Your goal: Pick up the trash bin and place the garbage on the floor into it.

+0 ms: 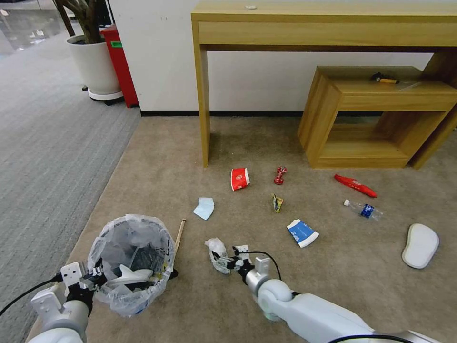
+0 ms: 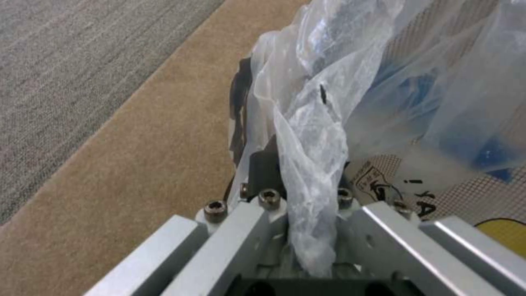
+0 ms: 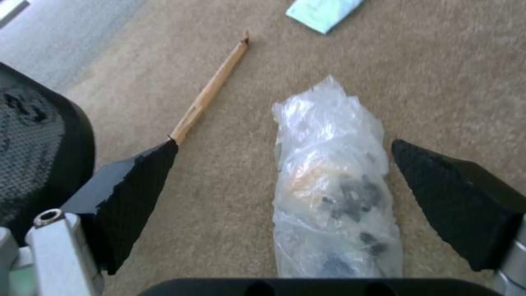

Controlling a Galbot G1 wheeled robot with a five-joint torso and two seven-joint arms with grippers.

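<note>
The trash bin [image 1: 131, 259], black with a clear bag over its rim, is at the lower left on the beige floor [image 1: 333, 295]. My left gripper [image 1: 94, 278] is shut on its near rim and bag [image 2: 312, 135]. A white slipper [image 1: 134, 275] lies inside. My right gripper [image 1: 227, 260] is open and low, its fingers [image 3: 137, 181] on either side of a crumpled clear plastic wad [image 3: 328, 176] [image 1: 216, 247]. Other garbage lies beyond: stick [image 1: 180, 233], mask [image 1: 204, 208], red cup [image 1: 240, 178], red wrappers [image 1: 280, 175], carton [image 1: 302, 233], bottle [image 1: 363, 209], another slipper [image 1: 420, 245].
A tall wooden desk leg [image 1: 203, 100] and a low wooden shelf [image 1: 333, 119] stand along the back wall. A white plant pot [image 1: 95, 66] and a red box [image 1: 121, 62] are at the far left. Grey ribbed carpet [image 1: 47, 143] borders the beige carpet.
</note>
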